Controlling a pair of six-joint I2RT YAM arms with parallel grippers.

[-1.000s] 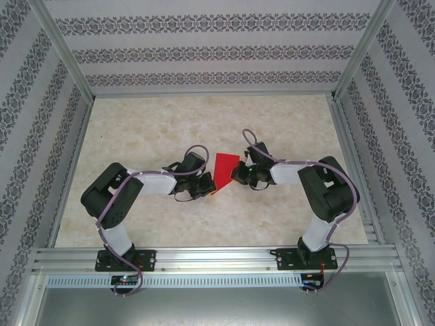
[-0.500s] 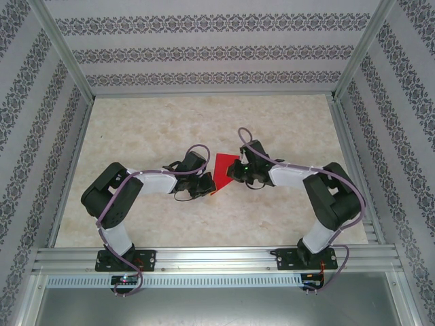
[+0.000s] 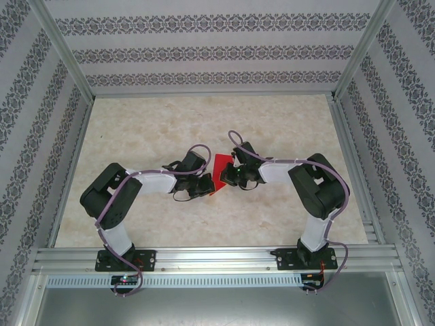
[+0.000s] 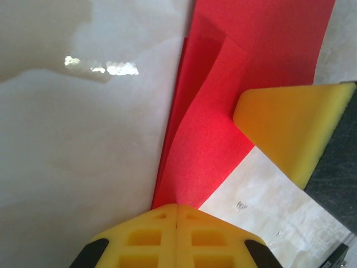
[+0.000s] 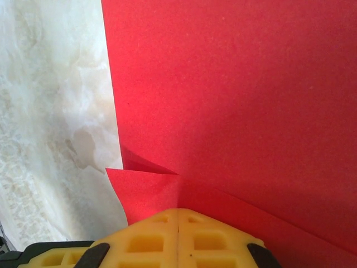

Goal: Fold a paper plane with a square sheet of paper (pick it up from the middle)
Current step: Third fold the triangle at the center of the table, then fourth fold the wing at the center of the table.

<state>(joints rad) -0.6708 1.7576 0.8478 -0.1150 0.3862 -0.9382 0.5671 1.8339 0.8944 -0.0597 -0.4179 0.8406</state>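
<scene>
From above, I see the square sheet of paper lying on the table a little near of its middle, caught between the two arms' tips. It is bright red and partly creased.

The left fingers come in from the left at the sheet's near-left edge. On the left wrist camera they are pressed together, yellow pads meeting with no gap. The narrow end of a raised red flap runs right up to their tips. I cannot tell whether any paper is actually nipped between them.

The right fingers reach in from the right and sit on the sheet's right side. On the right wrist camera they are closed as well, with a small folded-over corner touching their tips and flat red paper stretching away beyond. The left wrist camera shows one of those yellow pads resting over the sheet's edge, beside the flap.
</scene>
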